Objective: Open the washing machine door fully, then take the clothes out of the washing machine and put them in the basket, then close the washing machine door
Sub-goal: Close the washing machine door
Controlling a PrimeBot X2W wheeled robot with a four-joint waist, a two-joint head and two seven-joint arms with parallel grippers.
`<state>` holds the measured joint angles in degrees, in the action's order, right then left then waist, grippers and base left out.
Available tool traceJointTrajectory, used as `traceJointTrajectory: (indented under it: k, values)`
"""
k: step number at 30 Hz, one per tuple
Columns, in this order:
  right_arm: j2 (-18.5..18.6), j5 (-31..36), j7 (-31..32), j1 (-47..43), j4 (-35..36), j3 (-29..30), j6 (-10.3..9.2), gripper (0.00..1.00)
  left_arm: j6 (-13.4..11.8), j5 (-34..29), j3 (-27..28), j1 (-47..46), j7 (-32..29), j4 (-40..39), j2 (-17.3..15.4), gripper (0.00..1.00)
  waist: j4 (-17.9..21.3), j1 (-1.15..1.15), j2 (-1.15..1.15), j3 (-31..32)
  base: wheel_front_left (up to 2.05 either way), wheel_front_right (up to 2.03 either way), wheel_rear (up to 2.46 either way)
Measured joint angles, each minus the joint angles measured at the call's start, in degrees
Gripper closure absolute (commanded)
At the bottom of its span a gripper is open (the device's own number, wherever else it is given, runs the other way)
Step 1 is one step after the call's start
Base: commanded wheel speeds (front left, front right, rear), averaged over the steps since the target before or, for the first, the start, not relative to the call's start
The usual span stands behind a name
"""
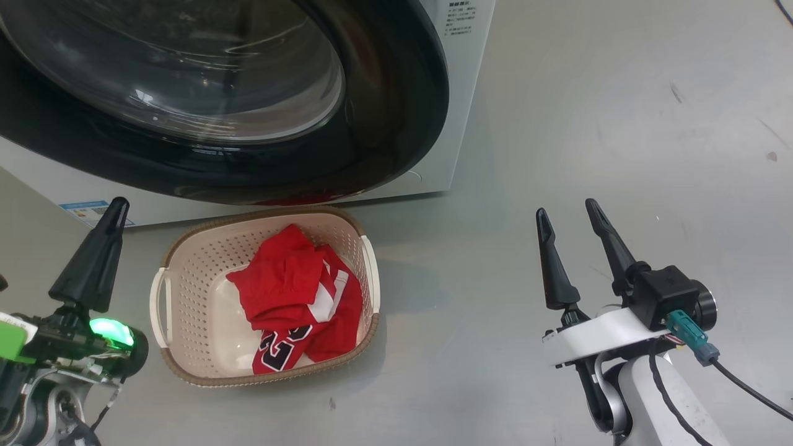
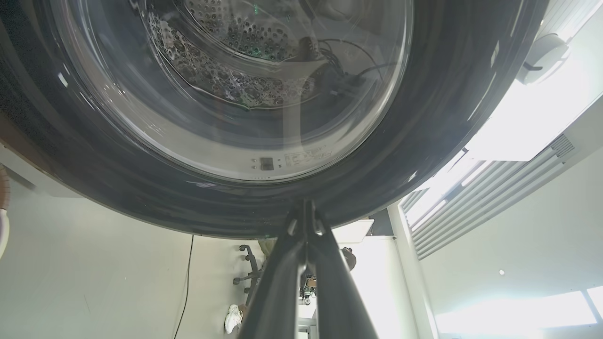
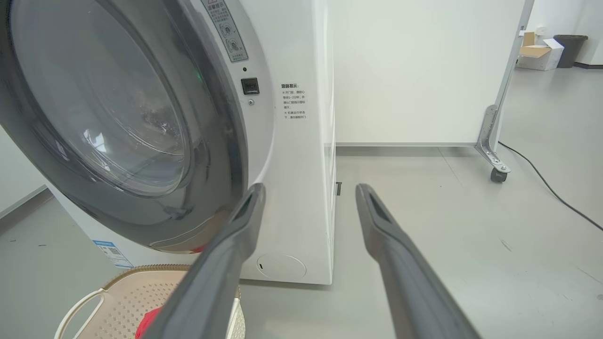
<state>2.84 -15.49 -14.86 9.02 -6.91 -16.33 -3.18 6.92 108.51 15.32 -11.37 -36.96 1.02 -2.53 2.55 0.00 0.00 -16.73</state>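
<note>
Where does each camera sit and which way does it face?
Head view: on the head, facing down at the basket of clothes; left gripper shut, right gripper open.
Left wrist view: left arm, facing up its shut fingers at the washing machine door.
Right wrist view: right arm, facing level past open fingers at the washing machine.
Shared: basket, in head and right wrist views.

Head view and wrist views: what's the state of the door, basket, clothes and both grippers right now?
washing machine door: swung almost shut; latch slot uncovered, so seemingly not latched.
basket: upright on the floor below the door, holding the clothes.
clothes: crumpled inside the basket.
left gripper: shut, empty.
right gripper: open, empty.
</note>
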Motion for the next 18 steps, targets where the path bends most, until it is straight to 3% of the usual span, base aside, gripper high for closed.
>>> traceJointTrajectory:
  k: [6,7,8,10,11,12,13,18]
  values:
    - [-0.01,0.02,0.00,-1.65,-0.94,0.20,0.60,0.00,0.00,-0.82,0.13,3.54,-0.01,-1.97,0.41,1.00,-0.98,0.00,0.00,2.78,0.00,0.00,0.00]
    - [-0.02,0.03,0.00,-1.88,-1.01,0.22,0.73,0.00,0.00,-1.40,0.10,4.16,0.21,-2.15,0.43,0.96,-1.10,0.00,0.00,3.22,0.00,0.00,0.00]
    - [-0.01,0.08,0.00,-2.17,-1.04,0.22,0.76,0.00,0.00,-2.48,0.11,4.80,0.40,-2.32,0.45,0.70,-1.21,0.00,0.00,3.67,0.00,0.00,0.00]
    - [-0.03,0.08,0.00,-2.69,-1.26,0.24,0.85,0.00,0.00,-3.67,0.05,6.11,0.78,-2.77,0.45,0.56,-1.36,0.00,0.00,4.50,0.00,0.00,0.00]
    - [-0.02,0.08,0.00,-2.87,-1.32,0.33,1.05,0.00,0.00,-4.39,0.03,6.78,1.35,-3.00,0.45,0.29,-1.41,0.00,0.00,4.91,0.00,0.00,0.00]
    - [-0.02,0.08,0.00,-3.06,-1.33,0.45,1.09,0.00,0.00,-5.27,0.02,7.37,1.85,-3.31,0.45,0.08,-1.45,0.00,0.00,5.29,0.00,0.00,0.00]
    - [-0.02,0.08,0.00,-3.30,-1.34,0.49,1.10,0.00,0.00,-6.78,0.08,7.94,2.42,-3.72,0.46,0.00,-1.47,0.00,0.00,5.66,0.00,0.00,0.00]
    - [-0.03,0.08,0.00,-4.54,-1.49,1.03,1.12,0.00,0.00,-11.44,0.22,8.93,5.56,-5.89,0.49,0.00,-1.47,0.00,0.00,7.24,0.00,0.00,0.00]
